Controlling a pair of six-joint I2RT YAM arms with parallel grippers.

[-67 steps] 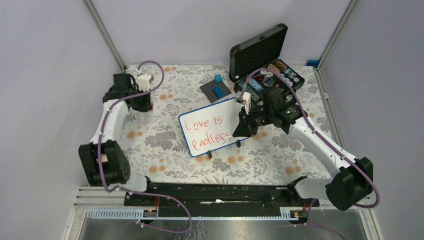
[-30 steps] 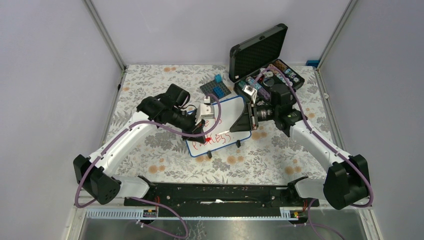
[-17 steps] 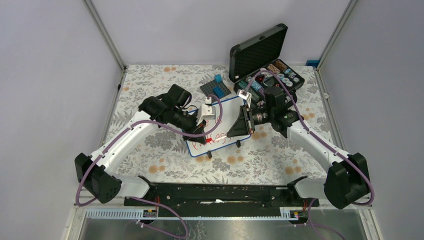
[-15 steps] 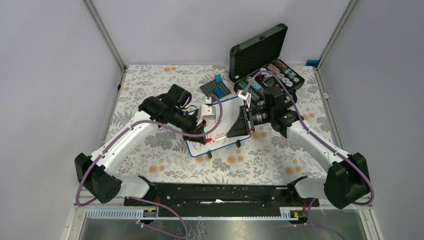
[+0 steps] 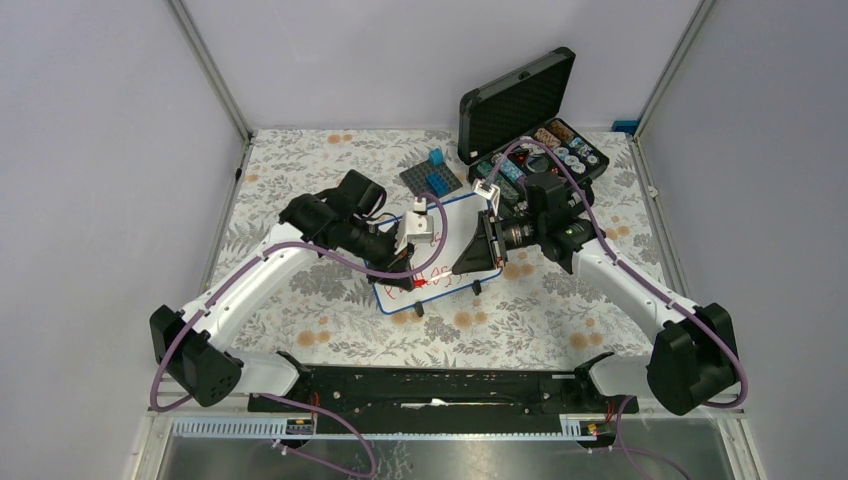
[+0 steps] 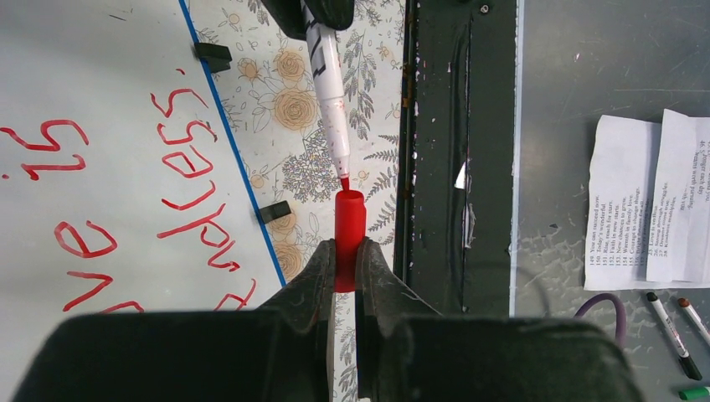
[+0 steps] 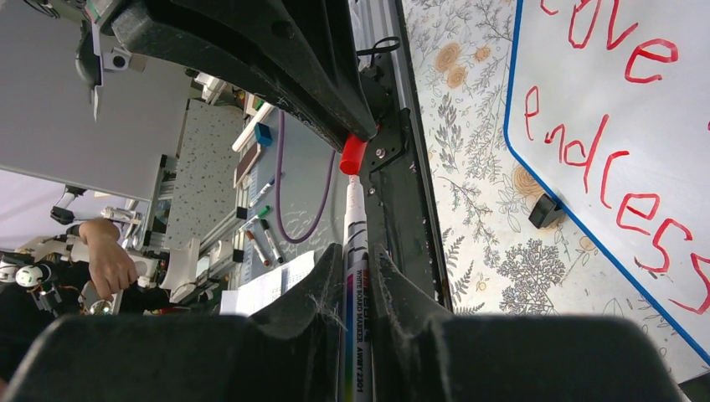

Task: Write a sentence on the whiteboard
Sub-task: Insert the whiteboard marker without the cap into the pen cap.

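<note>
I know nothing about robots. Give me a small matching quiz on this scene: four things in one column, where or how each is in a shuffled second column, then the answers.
Things
1. red cap
2. marker
3. whiteboard
4. black case

States
A. open, lid raised
B. pinched in the left gripper
C. carries red writing in two lines
D. clamped in the right gripper, tip close to the cap's mouth

Pairs: 1-B, 2-D, 3-C, 4-A

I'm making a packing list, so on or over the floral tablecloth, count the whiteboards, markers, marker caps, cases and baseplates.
Whiteboard: 1
Marker: 1
Cap: 1
Case: 1
Baseplate: 1
Total: 5
</note>
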